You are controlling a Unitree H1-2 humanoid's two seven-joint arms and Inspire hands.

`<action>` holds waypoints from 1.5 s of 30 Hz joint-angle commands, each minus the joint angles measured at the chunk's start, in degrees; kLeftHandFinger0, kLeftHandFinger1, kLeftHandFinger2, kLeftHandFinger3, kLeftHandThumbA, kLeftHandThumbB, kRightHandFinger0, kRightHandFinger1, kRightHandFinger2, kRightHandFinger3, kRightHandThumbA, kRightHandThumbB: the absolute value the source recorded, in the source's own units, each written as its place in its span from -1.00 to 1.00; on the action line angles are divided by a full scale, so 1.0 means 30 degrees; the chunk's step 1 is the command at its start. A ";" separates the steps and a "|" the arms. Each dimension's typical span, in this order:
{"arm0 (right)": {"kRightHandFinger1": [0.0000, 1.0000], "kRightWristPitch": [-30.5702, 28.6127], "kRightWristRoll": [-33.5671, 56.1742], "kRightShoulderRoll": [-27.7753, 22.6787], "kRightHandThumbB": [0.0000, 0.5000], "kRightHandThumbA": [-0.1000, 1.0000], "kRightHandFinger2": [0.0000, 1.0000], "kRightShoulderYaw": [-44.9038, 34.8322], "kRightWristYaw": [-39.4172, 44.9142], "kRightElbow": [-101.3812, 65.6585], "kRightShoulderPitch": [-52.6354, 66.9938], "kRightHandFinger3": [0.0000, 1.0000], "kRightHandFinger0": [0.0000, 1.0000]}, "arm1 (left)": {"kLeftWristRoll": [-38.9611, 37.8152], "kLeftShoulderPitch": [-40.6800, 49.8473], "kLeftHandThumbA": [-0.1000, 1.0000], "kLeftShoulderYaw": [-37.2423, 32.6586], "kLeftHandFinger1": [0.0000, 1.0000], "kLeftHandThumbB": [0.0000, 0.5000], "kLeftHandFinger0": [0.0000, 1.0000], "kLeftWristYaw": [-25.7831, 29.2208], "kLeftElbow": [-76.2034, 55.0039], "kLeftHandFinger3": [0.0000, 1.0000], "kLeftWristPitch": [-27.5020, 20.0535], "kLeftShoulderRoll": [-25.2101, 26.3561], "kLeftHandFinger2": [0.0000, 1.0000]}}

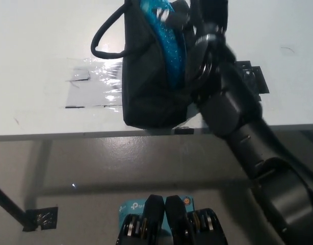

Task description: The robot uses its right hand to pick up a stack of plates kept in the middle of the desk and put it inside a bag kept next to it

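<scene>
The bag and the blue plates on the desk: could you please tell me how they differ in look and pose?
The bag is dark and matte; the blue plates are bright and glittery. The bag stands on the desk, partly hidden by the right arm, with a loop handle; the plates sit in its opening, partly hidden. Both are near the desk's front edge, beside the right hand.

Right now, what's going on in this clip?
The robot's black right arm reaches across the white desk to a dark bag standing near the desk's front edge. Its right hand is at the bag's open top, beside a glittery blue stack of plates that is already partly inside the bag. The hand is open and no longer grips the stack. The white left hand is out of view.
</scene>
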 commanded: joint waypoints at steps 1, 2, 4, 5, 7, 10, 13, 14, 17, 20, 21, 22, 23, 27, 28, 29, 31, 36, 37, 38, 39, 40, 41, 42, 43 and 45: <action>1.00 0.0323 -0.2472 -0.0149 1.00 1.00 1.00 -0.1004 0.2133 -0.2266 -0.2065 1.00 1.00 | -0.0110 0.0246 0.68 0.0223 0.55 -0.79 0.65 0.0025 -0.0159 1.00 0.0267 0.0266 0.76; 1.00 0.0323 -0.2764 -0.0271 1.00 1.00 1.00 -0.1328 0.2869 -0.3133 -0.2079 1.00 1.00 | -0.0119 0.0232 0.65 0.0206 0.54 -0.86 0.63 0.0035 -0.0132 1.00 0.0267 0.0289 0.76; 1.00 0.0323 -0.3427 -0.0345 1.00 1.00 1.00 -0.1896 0.3956 -0.4263 -0.1901 1.00 1.00 | -0.0203 0.0239 0.63 0.0268 0.51 -0.88 0.59 0.0050 -0.0118 1.00 0.0267 0.0233 0.74; 1.00 0.0323 -0.3714 -0.0251 1.00 1.00 1.00 -0.2087 0.4193 -0.4387 -0.1851 1.00 1.00 | -0.0202 0.0240 0.63 0.0269 0.51 -0.88 0.58 0.0049 -0.0118 1.00 0.0267 0.0232 0.74; 1.00 0.0323 -0.4123 -0.0475 1.00 1.00 1.00 -0.3410 0.6275 -0.8212 -0.0555 1.00 1.00 | -0.0511 0.0212 0.59 0.0216 0.53 -0.89 0.59 0.0320 -0.0042 1.00 0.0266 0.0401 0.76; 1.00 0.0323 -0.3873 -0.0606 1.00 1.00 1.00 -0.3990 0.7482 -1.0330 0.0638 1.00 1.00 | -0.0486 0.0211 0.60 0.0235 0.54 -0.87 0.60 0.0321 -0.0046 1.00 0.0266 0.0415 0.76; 1.00 0.0323 -0.2348 -0.1520 0.98 1.00 1.00 -0.4238 0.8918 -1.4531 0.3346 1.00 1.00 | -0.0535 0.0221 0.60 0.0295 0.55 -0.91 0.61 0.0267 -0.0068 1.00 0.0266 0.0493 0.76; 1.00 0.0323 -0.2395 -0.1497 0.99 1.00 1.00 -0.4272 0.9002 -1.4582 0.3364 1.00 1.00 | -0.0535 0.0220 0.60 0.0295 0.56 -0.91 0.62 0.0267 -0.0067 1.00 0.0266 0.0493 0.76; 1.00 -0.0895 0.2145 -0.3267 0.41 1.00 1.00 -0.4156 0.8912 -1.9124 0.8052 1.00 1.00 | -0.0131 0.0266 0.66 0.0272 0.54 -0.83 0.60 0.0368 -0.0264 1.00 0.0266 0.0629 0.75; 1.00 -0.2825 0.3238 -0.4770 0.32 1.00 1.00 -0.4068 0.8889 -2.1698 1.2520 1.00 1.00 | -0.0446 0.0224 0.56 0.0461 0.52 -0.91 0.58 0.0485 -0.0293 0.98 0.0245 0.0563 0.72; 1.00 -0.3479 0.3265 -0.5465 0.30 1.00 1.00 -0.3961 0.8743 -2.3187 1.5452 1.00 1.00 | -0.0329 0.0229 0.56 0.0564 0.52 -0.91 0.58 0.0413 -0.0340 0.98 0.0267 0.0543 0.72; 1.00 -0.3495 0.3301 -0.5582 0.30 1.00 1.00 -0.3909 0.8697 -2.3337 1.5714 1.00 1.00 | -0.0318 0.0231 0.56 0.0568 0.52 -0.91 0.58 0.0408 -0.0343 0.98 0.0266 0.0538 0.72; 1.00 -0.3439 0.3360 -0.5655 0.30 1.00 1.00 -0.3847 0.8646 -2.3381 1.5741 1.00 1.00 | -0.0318 0.0231 0.56 0.0569 0.52 -0.91 0.58 0.0408 -0.0343 0.98 0.0266 0.0537 0.72; 1.00 -0.4804 0.4013 -0.6018 -0.08 0.89 1.00 -0.4150 0.7116 -2.4786 2.0467 1.00 1.00 | -0.0365 0.0171 0.54 0.0669 0.52 -0.97 0.58 0.0420 -0.0376 1.00 0.0266 0.0743 0.72; 1.00 -0.5166 0.3984 -0.6027 -0.13 0.85 1.00 -0.4166 0.6673 -2.4966 2.1468 1.00 1.00 | -0.0407 0.0174 0.53 0.0761 0.53 -0.98 0.59 0.0333 -0.0376 1.00 0.0266 0.0725 0.74; 1.00 -0.5597 0.4056 -0.6072 -0.15 0.83 1.00 -0.4160 0.6274 -2.4923 2.2050 1.00 1.00 | -0.0389 0.0169 0.54 0.0772 0.53 -0.95 0.59 0.0312 -0.0364 1.00 0.0267 0.0714 0.75; 1.00 -0.5982 0.4301 -0.5885 -0.04 0.80 1.00 -0.4277 0.5720 -2.4904 2.3091 1.00 1.00 | -0.0378 0.0152 0.54 0.0778 0.51 -0.99 0.55 0.0277 -0.0374 1.00 0.0267 0.0698 0.74; 1.00 -0.8435 0.2526 -0.5859 -0.05 0.83 1.00 -0.3910 0.3764 -2.4039 2.6503 1.00 1.00 | -0.0277 0.0144 0.52 0.0768 0.48 -0.98 0.53 0.0379 -0.0408 0.98 0.0263 0.0761 0.71; 1.00 -0.8740 0.1998 -0.5742 -0.03 0.84 1.00 -0.3816 0.3299 -2.3737 2.6822 1.00 1.00 | -0.0295 0.0152 0.52 0.0743 0.49 -0.98 0.54 0.0452 -0.0370 0.97 0.0256 0.0777 0.71; 1.00 -0.8814 0.1996 -0.5721 -0.03 0.84 1.00 -0.3845 0.3298 -2.3721 2.6839 1.00 1.00 | -0.0294 0.0151 0.52 0.0745 0.49 -0.98 0.54 0.0450 -0.0370 0.97 0.0256 0.0776 0.71; 1.00 -0.8882 0.1993 -0.5704 -0.03 0.85 1.00 -0.3868 0.3289 -2.3704 2.6855 1.00 1.00 | -0.0293 0.0152 0.52 0.0746 0.49 -0.98 0.54 0.0449 -0.0371 0.97 0.0256 0.0774 0.71; 1.00 -0.8962 0.1989 -0.5678 -0.03 0.85 1.00 -0.3901 0.3290 -2.3686 2.6873 1.00 1.00 | -0.0290 0.0153 0.52 0.0751 0.49 -0.98 0.54 0.0445 -0.0370 0.97 0.0252 0.0771 0.71; 1.00 -0.9718 0.3071 -0.5162 0.02 0.79 1.00 -0.3988 0.2797 -2.2109 2.7600 1.00 1.00 | -0.0535 0.0155 0.54 0.0836 0.52 -0.97 0.55 0.0389 -0.0295 0.95 0.0213 0.0762 0.73; 1.00 -0.9951 0.3227 -0.5136 0.00 0.78 1.00 -0.4033 0.2727 -2.1769 2.7638 1.00 1.00 | -0.0487 0.0170 0.55 0.0868 0.52 -0.93 0.55 0.0370 -0.0312 0.94 0.0234 0.0733 0.73; 1.00 -1.0992 0.4608 -0.5024 -0.04 0.67 1.00 -0.4276 0.2678 -2.0325 2.7689 1.00 1.00 | -0.0368 0.0174 0.58 0.0884 0.52 -0.92 0.55 0.0312 -0.0321 0.93 0.0267 0.0729 0.74; 1.00 -1.1241 0.4737 -0.4976 -0.04 0.66 1.00 -0.4351 0.2681 -2.0148 2.7693 1.00 1.00 | -0.0360 0.0172 0.58 0.0884 0.51 -0.92 0.55 0.0305 -0.0319 0.92 0.0267 0.0731 0.74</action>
